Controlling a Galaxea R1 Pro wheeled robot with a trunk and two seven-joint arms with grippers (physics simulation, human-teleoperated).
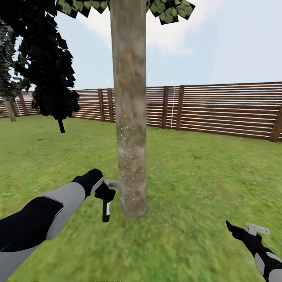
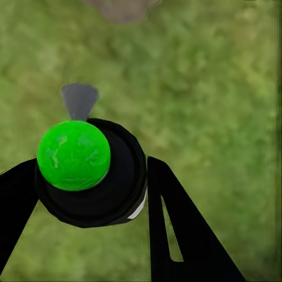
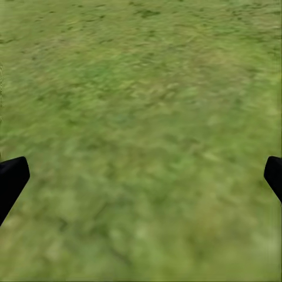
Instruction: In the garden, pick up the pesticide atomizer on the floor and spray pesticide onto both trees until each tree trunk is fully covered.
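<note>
The tree trunk (image 1: 129,117) is cut off above. The pesticide atomizer (image 1: 106,207) is held upright in the left claw (image 1: 105,192), nozzle toward the trunk at 3 o'clock. The right claw (image 3: 141,176) is spread wide over grass (image 1: 196,188).

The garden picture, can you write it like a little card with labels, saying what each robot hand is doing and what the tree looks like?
place: grass lawn inside a brown slat fence
left gripper: shut on the black atomizer, right beside the tree trunk
atomizer top: green cap, grey nozzle
right gripper: open, holding nothing, over grass
trunk: grey-brown, speckled with pale dots on its lower part
nearby: dark cypress
</note>
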